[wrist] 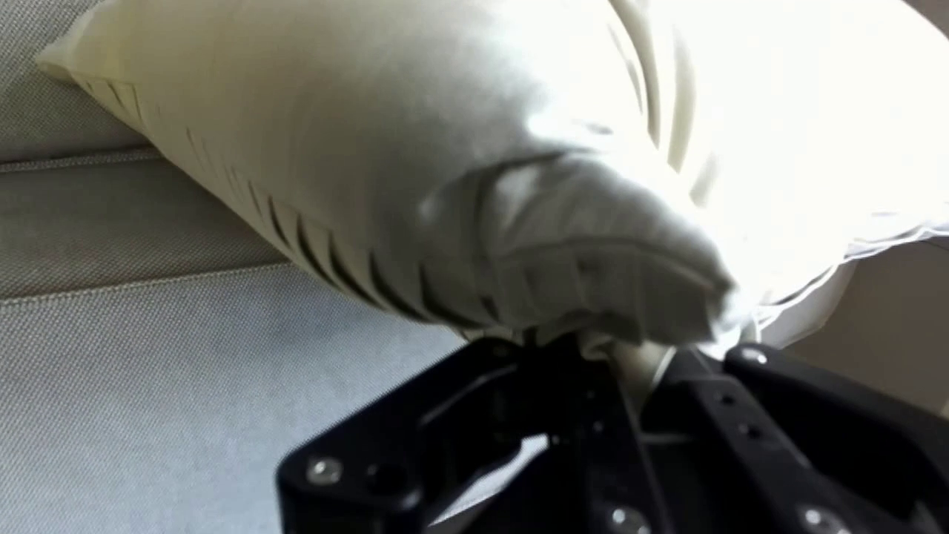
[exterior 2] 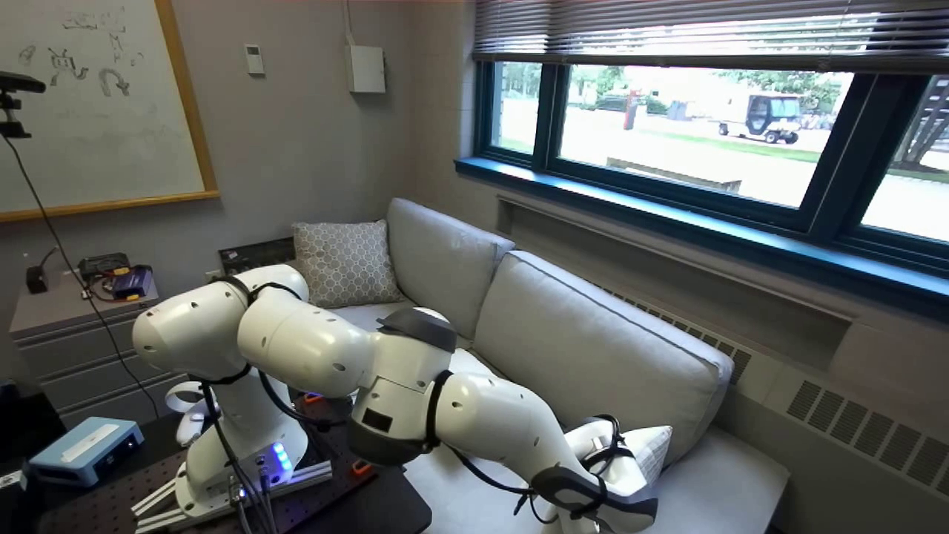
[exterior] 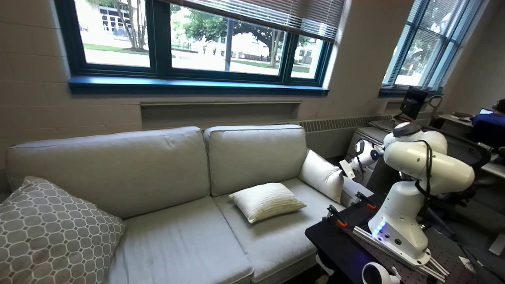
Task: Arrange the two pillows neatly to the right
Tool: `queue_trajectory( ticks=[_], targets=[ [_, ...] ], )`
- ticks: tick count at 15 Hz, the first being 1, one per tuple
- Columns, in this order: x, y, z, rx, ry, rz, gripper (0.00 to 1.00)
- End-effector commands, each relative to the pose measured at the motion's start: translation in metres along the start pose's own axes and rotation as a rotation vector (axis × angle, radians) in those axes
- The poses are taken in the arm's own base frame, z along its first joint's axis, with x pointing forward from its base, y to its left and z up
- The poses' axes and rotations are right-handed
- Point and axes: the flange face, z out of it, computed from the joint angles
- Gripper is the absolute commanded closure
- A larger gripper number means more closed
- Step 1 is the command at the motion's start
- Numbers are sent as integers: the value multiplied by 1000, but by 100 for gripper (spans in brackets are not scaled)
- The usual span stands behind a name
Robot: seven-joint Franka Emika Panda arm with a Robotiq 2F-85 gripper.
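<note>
Office room: pale block wall (exterior: 31, 102), blue-framed window (exterior: 159, 51), off-white sofa (exterior: 169, 244) set beneath. Clock directions take the seat pillow, as it lies in an exterior view, for the centre of the dial.

1. Seat pillow (exterior: 268, 202). Cream, ribbed. Lies flat on the sofa half nearer the robot, askew to the front edge, apart from the gripper. Probably next to be moved, being out of line with its fellow.

2. End pillow (exterior: 320, 175). Cream, plain. At 2 o'clock, tilted up in the sofa's end corner against the backrest (exterior: 256, 154). Position judged deliberate: the backrest lends support, and this end appears to answer to the task's "right".

3. Gripper (wrist: 639, 371). Jaws clenched on one corner of the end pillow, cloth gathered between them in the wrist view. Corner likely preferred because it is thin enough to pinch, the plump middle being too thick. Soft filling may sag about so small a hold; on release the pillow could slump forward.

4. Robot arm (exterior: 410, 157). At 3 o'clock, mounted on a black table (exterior: 331, 236) at 4 o'clock, close by the sofa, apparently for reach. Orange-tipped clamps (exterior: 336, 215) at the table's edge, presumably for steadiness.

5. Lattice cushion (exterior: 63, 232). Grey and white, patterned. At 9 o'clock, far end of the sofa; no part of the task, so presumably left well apart from the work.
</note>
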Motion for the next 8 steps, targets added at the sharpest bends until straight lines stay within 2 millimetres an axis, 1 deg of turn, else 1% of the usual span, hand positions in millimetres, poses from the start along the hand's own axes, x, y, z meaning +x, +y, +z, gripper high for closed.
queue_trajectory(
  ticks=[1, 5, 6, 7, 8],
  targets=[
    [8, 2, -4, -3, 9, 27, 97],
    [13, -3, -8, 17, 15, 37, 96],
    [16, -6, -10, 25, 19, 41, 68],
    [19, -7, -12, 30, 22, 46, 66],
    [22, -9, -13, 34, 29, 47, 61]
  ],
)
